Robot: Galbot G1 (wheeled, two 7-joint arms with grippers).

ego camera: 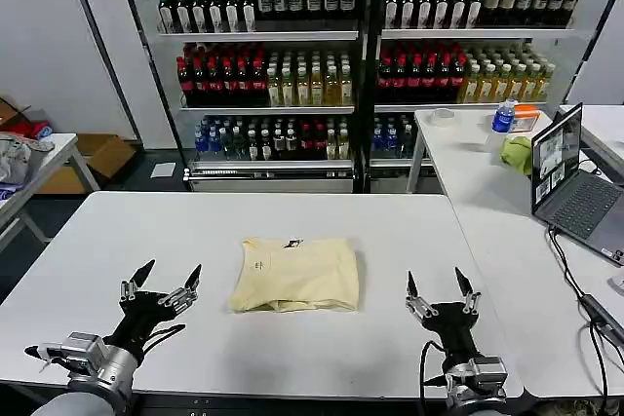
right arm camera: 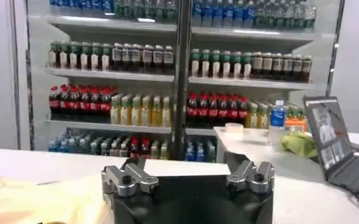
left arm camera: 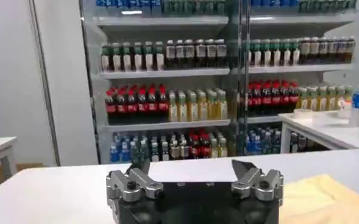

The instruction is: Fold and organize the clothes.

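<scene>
As far as the head view shows, the fold looks done or close to it. Worktop (ego camera: 292, 358) is the big white surface, bare around the garment. T-shirt (ego camera: 295, 276) sits near its centre: a compact pale yellow rectangle, sleeves tucked in, small dark neck label at its 12 o'clock edge. The edge at 6 o'clock looks slightly uneven with layers showing; hard to say from here whether that needs a tidy-up.

Left gripper (ego camera: 160, 285) hovers at about 8 o'clock from the T-shirt, well apart from it, jaws spread and holding nothing. Right gripper (ego camera: 438, 288) hovers at about 4 o'clock, also well apart, jaws spread and empty. Both wrist views agree: fingers wide, nothing between them, a corner of yellow fabric at the frame edge.

Judgement:
- done: shirt folded to a small packet, released, both arms clear
- left: maybe square up the 6 o'clock edge; the "organize" part, if it means moving the packet somewhere, not done yet. No obvious destination visible on this worktop.

Side worktop (ego camera: 507, 211) at 2 o'clock holds a laptop (ego camera: 575, 187), unrelated.
</scene>
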